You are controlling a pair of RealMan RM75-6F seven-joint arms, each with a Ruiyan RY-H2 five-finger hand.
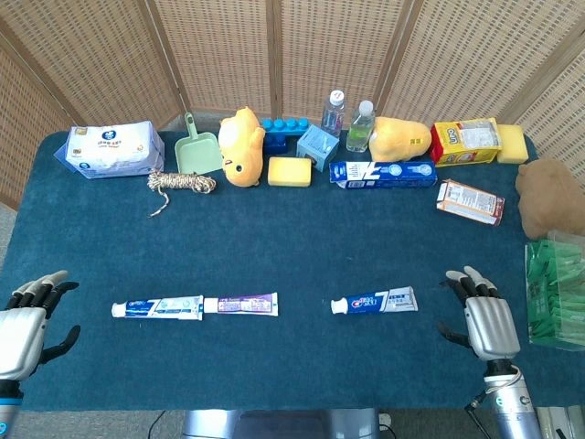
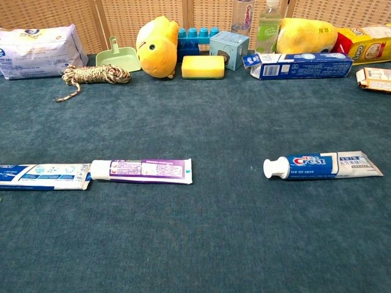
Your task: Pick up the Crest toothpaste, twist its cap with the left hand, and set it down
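The Crest toothpaste [image 1: 374, 301] lies flat on the blue desk [image 1: 302, 229], cap pointing toward 2 other toothpaste tubes [image 1: 195, 305] that lie end to end well apart from it. Just beside its flat end, not touching, hovers the right robot hand [image 1: 482, 315], empty with fingers spread. The left robot hand [image 1: 29, 315] hovers beyond the 2 tubes at the desk edge, also empty and spread.

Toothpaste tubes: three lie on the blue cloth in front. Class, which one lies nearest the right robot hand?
The blue-and-white Crest toothpaste tube, lying alone on the right, cap pointing left; the other two lie end to end further left.
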